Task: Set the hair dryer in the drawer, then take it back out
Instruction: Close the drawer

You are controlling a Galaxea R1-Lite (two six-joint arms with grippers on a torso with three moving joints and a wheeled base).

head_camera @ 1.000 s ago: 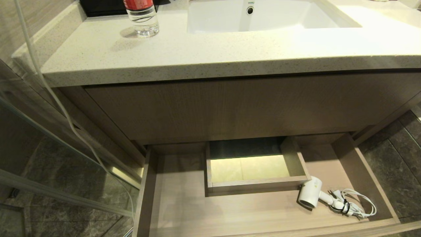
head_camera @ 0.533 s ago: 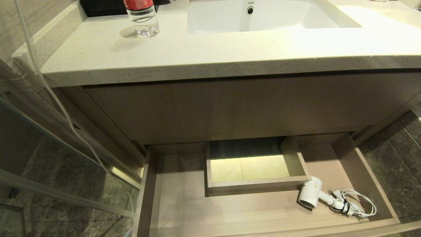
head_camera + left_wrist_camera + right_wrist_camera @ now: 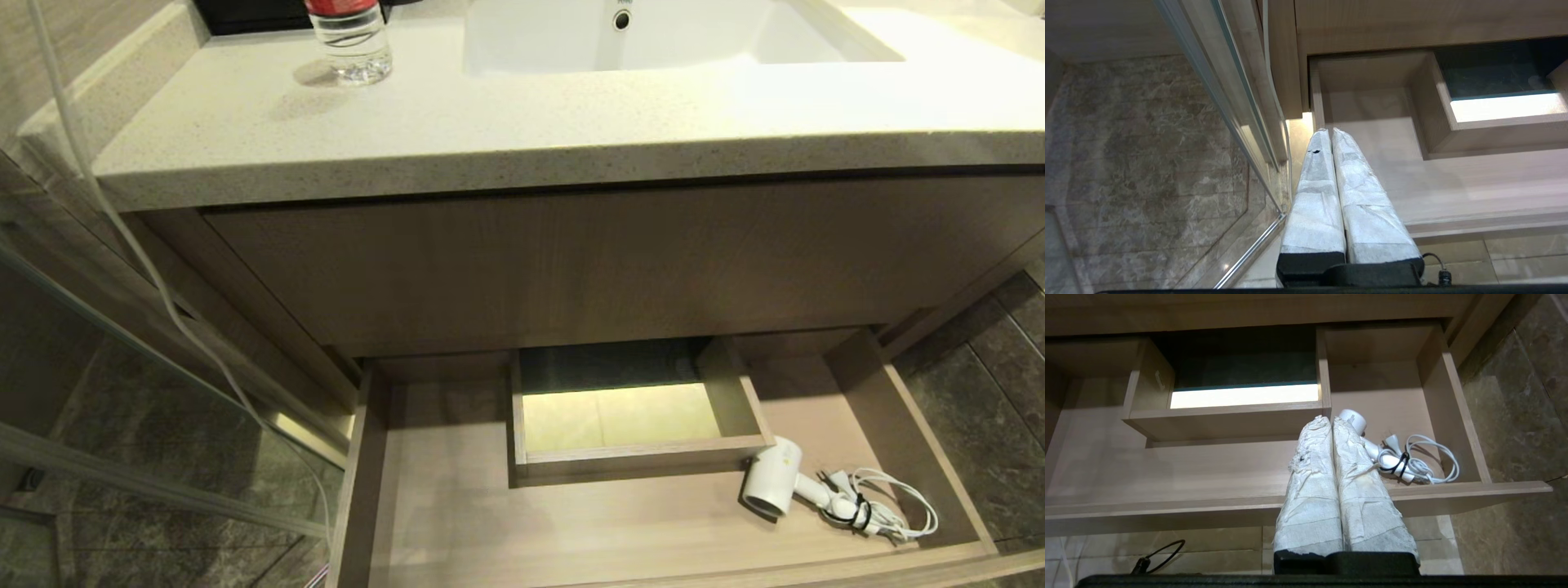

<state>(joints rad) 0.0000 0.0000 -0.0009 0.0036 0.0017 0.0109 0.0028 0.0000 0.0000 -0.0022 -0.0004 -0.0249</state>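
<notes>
On the far left, a glass partition (image 3: 122,384) and a thin white cable (image 3: 139,245) run down beside a bathroom vanity. The pale speckled table (image 3: 490,131) carries a clear water bottle (image 3: 347,45) with a red label at its left end and a white sink (image 3: 653,37) to the right of it. Below, the drawer (image 3: 457,523) stands pulled open, with a boxed rectangular cutout (image 3: 629,416) at its middle back. The hair dryer (image 3: 775,486) lies on the drawer floor at the right, just beside the cutout's front corner, its bundled white cord (image 3: 886,510) trailing towards the drawer's right wall.

The left gripper (image 3: 1327,136) hangs in front of the drawer's left end, jaws pressed together and empty. The right gripper (image 3: 1329,422) hangs in front of the drawer's right part, jaws also pressed together and empty, the hair dryer lying just beyond it.

The putting-in step looks done; taking the dryer back out seems to be next. That calls for the right jaws to spread and close on the dryer's body or handle.
</notes>
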